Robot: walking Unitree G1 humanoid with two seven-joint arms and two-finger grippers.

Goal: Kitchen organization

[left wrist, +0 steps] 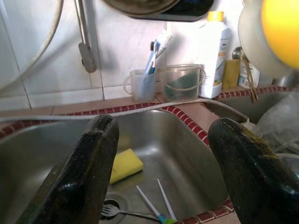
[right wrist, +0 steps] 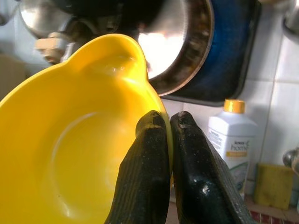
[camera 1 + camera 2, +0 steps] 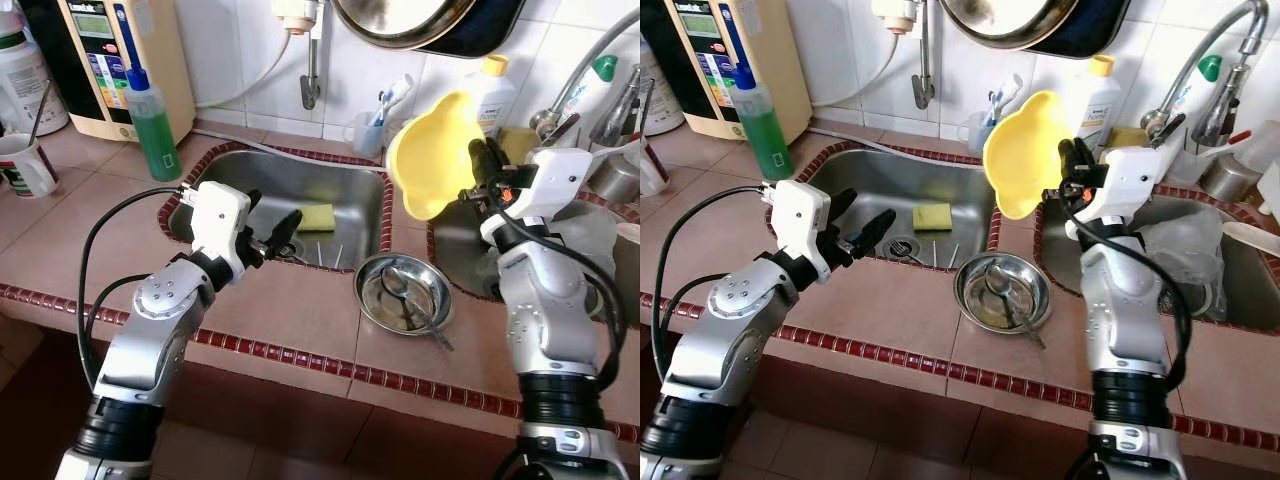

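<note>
Yellow plastic bowl pinched by rim in right claw; left claw wide; we keep it tilted.

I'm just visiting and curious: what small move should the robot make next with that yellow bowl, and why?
Probably carry the yellow plastic bowl, pinched at its rim by the right gripper, toward a resting place; it hangs tilted in the air above the tiled counter, while the open left gripper waits over the left sink.

**Yellow bowl held aloft between the sinks**

A glossy yellow plastic bowl with a wavy, lobed rim is hanging tilted on edge above the tiled divider between the two sinks, its rim pinched by the right gripper, far of the steel dish.
</note>
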